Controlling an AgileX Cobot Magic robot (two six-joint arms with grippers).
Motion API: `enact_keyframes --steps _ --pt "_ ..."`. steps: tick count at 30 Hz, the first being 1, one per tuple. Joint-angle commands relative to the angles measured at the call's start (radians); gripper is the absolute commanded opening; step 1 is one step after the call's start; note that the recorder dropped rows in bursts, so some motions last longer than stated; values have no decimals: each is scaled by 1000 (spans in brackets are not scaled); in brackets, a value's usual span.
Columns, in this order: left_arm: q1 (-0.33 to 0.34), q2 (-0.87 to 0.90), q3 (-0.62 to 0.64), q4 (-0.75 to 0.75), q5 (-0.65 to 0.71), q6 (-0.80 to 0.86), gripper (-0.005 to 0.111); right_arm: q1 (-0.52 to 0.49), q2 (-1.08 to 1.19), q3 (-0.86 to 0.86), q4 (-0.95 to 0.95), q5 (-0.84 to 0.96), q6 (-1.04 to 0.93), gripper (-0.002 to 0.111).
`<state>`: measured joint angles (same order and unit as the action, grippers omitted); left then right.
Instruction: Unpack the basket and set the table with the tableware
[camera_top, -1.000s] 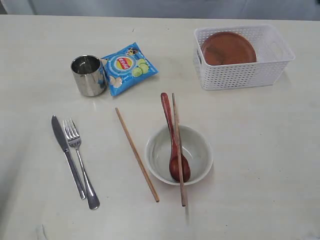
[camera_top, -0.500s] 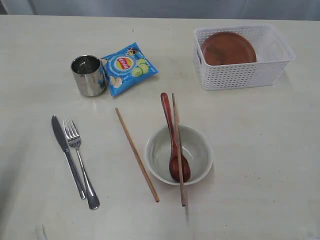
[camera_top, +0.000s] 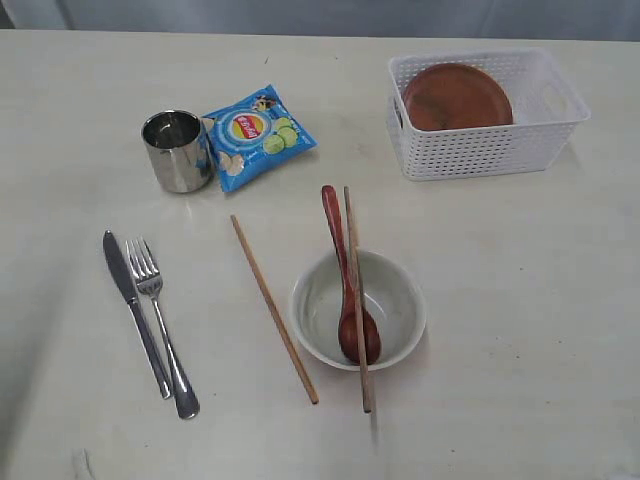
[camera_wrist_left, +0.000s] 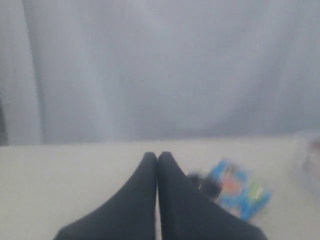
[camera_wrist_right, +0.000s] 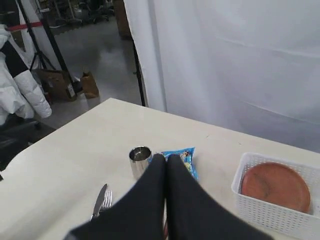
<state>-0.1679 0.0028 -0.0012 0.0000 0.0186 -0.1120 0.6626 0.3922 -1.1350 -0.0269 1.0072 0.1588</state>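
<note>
The large pale cream table (camera_top: 540, 330) carries the white perforated plastic basket (camera_top: 480, 152) near its far right edge, with the round brown plate (camera_top: 457, 96) inside. The pale grey-green bowl (camera_top: 318, 300) at mid-table holds the dark red-brown spoon (camera_top: 358, 338), and a wooden chopstick (camera_top: 365, 395) lies across its rim. Bare tabletop spreads to the right of the bowl. The left gripper (camera_wrist_left: 157, 156) and right gripper (camera_wrist_right: 166, 159) are clenched and grasp nothing.

You're seeing the white perforated basket (camera_top: 500, 150) sitting upright on the pale table (camera_top: 520, 300), holding the round brown plate (camera_top: 457, 97). The grey-green bowl (camera_top: 315, 305) is standing mid-table, with the red-brown spoon (camera_top: 358, 340) resting inside. One chopstick (camera_top: 352, 240) is lying across its rim and the second chopstick (camera_top: 274, 308) is lying beside it. The knife (camera_top: 136, 310) and fork (camera_top: 163, 330) are lying side by side, and the steel cup (camera_top: 177, 150) is standing upright.
</note>
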Motion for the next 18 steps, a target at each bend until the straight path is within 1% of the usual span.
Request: enact_keyframes --steps 1,2,3,5,7,10,11,13,15,17,18 --pt "-7 -3 1 -184 -399 -342 0 -6 -21 -2 -28 -8 -10 -1" --pt "-7 -3 1 -184 -468 -441 0 -6 -23 -2 -30 -8 -10 -1" --pt "-7 -3 1 -189 -501 -514 0 -6 -23 -2 -31 -8 -10 -1" --pt "-7 -3 1 -197 -522 -570 0 -6 -23 -2 -31 -8 -10 -1" --pt "-7 -3 -22 -255 -514 -561 0 -6 -23 -2 -31 -8 -7 -1" --pt "-7 -3 -72 -407 -505 -424 0 -6 -23 -2 -31 -2 -7 -1" --pt "-7 15 -99 -472 -479 -384 0 -6 -23 -2 -31 -2 -7 -1" --pt "-7 68 -180 -548 -331 -298 0 -6 -23 -2 -31 -2 -7 -1" --pt "-7 152 -279 -546 -118 -179 0 -6 -23 -2 -33 -1 -7 -1" --pt "-4 287 -394 -543 145 -53 0 -6 -23 -2 -33 -1 1 -1" --pt "-4 349 -437 -515 231 -25 0 -6 -23 -2 -33 1 1 -1"
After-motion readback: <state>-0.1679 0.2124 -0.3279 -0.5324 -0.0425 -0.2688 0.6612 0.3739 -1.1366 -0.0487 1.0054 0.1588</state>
